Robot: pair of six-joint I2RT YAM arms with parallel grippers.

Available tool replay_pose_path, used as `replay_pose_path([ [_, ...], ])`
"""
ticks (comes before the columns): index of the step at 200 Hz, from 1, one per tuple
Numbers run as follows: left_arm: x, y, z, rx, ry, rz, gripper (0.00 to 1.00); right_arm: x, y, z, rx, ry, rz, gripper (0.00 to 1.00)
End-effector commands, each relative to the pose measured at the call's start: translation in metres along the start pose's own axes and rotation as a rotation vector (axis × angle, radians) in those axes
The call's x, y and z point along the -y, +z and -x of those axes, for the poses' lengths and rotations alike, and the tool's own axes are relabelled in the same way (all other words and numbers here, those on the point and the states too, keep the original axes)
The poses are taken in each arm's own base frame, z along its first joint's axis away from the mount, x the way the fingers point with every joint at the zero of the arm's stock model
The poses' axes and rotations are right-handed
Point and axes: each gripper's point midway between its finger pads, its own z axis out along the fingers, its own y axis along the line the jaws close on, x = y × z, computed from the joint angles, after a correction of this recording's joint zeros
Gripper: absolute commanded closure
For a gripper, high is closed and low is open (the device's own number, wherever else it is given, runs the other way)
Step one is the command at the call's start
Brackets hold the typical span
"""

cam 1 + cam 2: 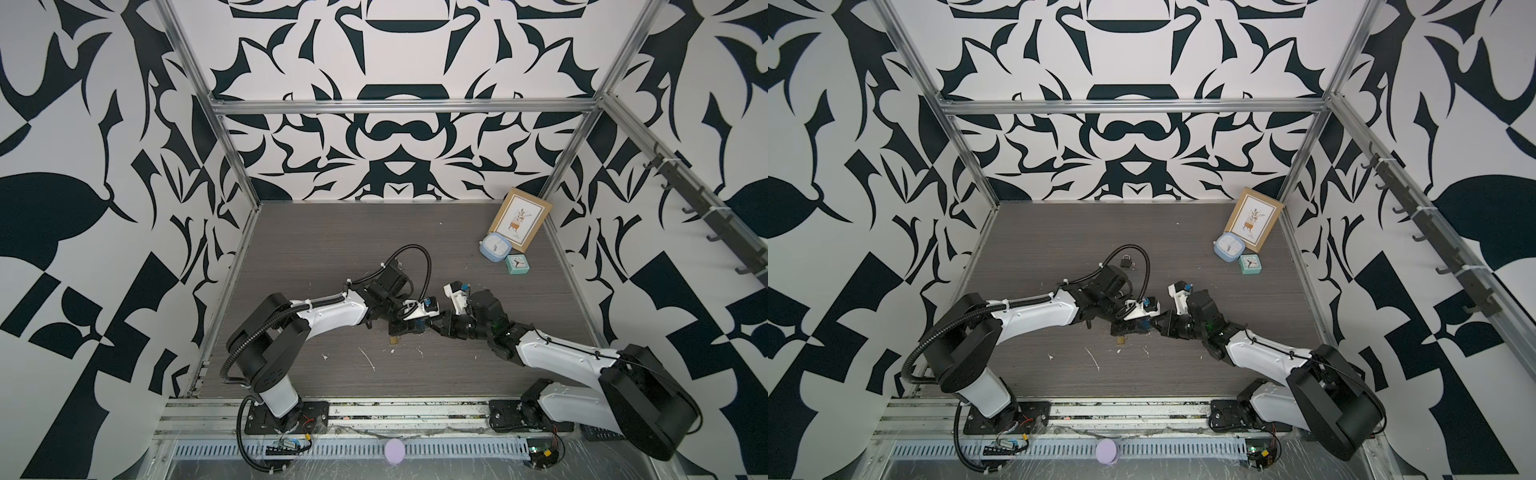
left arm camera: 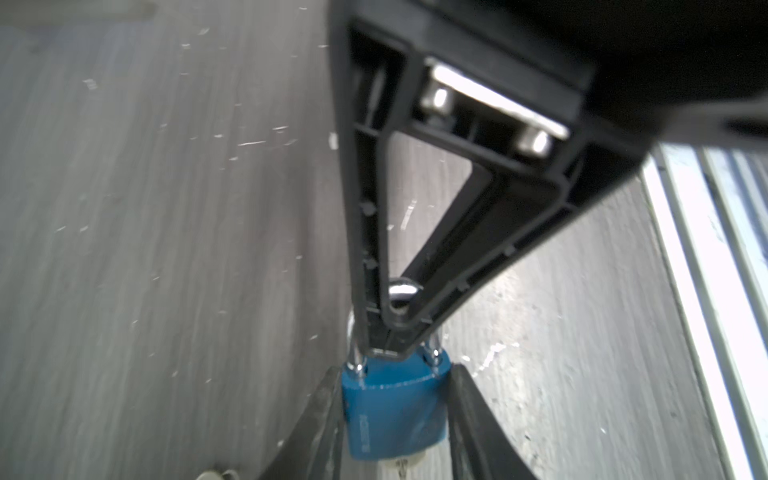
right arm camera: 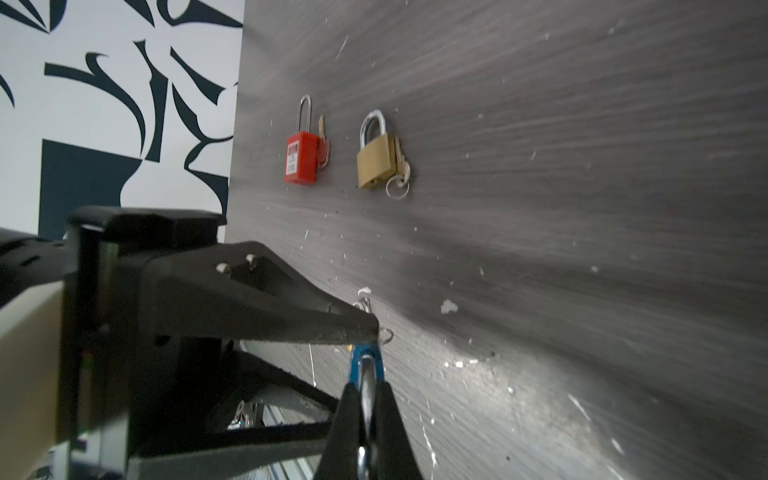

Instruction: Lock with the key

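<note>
L hand [image 2: 395,372] grasps blue padlock [image 2: 395,415] by body, over desk [image 2: 166,249] centre. R hand [image 2: 390,345] clenched on shackle [image 2: 400,291]. Key [image 2: 402,464] prob. in base. Step: locking. Next: L lets go; R keeps shackle, sets padlock down.

The blue padlock [image 2: 390,411] has its whole body in view in the left wrist picture, its keyhole end near the bottom edge. The right gripper [image 2: 388,351] covers part of its silver loop [image 2: 400,291]. In both top views it barely shows.
</note>
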Motion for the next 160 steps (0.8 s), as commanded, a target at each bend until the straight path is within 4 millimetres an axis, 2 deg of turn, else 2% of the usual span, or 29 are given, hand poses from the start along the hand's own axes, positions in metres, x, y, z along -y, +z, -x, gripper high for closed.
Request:
replay_pose_path([
  [1, -0.011, -0.029, 0.077, 0.217, 0.282, 0.064, 1.0, 0.015, -0.006, -0.068, -0.258, 0.044, -0.013, 0.99],
  [26, -0.009, -0.026, 0.074, 0.198, 0.313, 0.056, 1.0, 0.018, -0.008, -0.072, -0.263, 0.05, -0.021, 0.92],
  [42, -0.008, -0.022, 0.07, 0.18, 0.322, 0.052, 1.0, 0.019, -0.009, -0.072, -0.262, 0.05, -0.022, 0.92],
  [67, -0.013, -0.02, 0.065, 0.152, 0.311, 0.072, 1.0, 0.02, -0.011, -0.06, -0.204, 0.052, -0.043, 1.0],
  [92, -0.027, -0.026, 0.067, 0.155, 0.296, 0.183, 1.0, 0.023, -0.018, -0.039, -0.118, 0.074, -0.056, 1.0],
  [102, -0.034, -0.032, 0.068, 0.168, 0.303, 0.245, 0.86, 0.025, -0.022, -0.029, -0.08, 0.087, -0.068, 1.0],
  [114, -0.04, -0.039, 0.071, 0.194, 0.313, 0.318, 0.8, 0.028, -0.026, -0.019, -0.049, 0.102, -0.08, 1.0],
  [141, -0.059, -0.063, 0.078, 0.25, 0.306, 0.514, 0.4, 0.036, -0.03, -0.005, -0.006, 0.129, -0.104, 1.0],
  [155, -0.067, -0.074, 0.079, 0.265, 0.281, 0.594, 0.2, 0.042, -0.031, -0.001, 0.007, 0.146, -0.128, 0.93],
  [160, -0.07, -0.078, 0.08, 0.269, 0.263, 0.619, 0.16, 0.045, -0.031, 0.001, 0.012, 0.151, -0.135, 0.92],
])
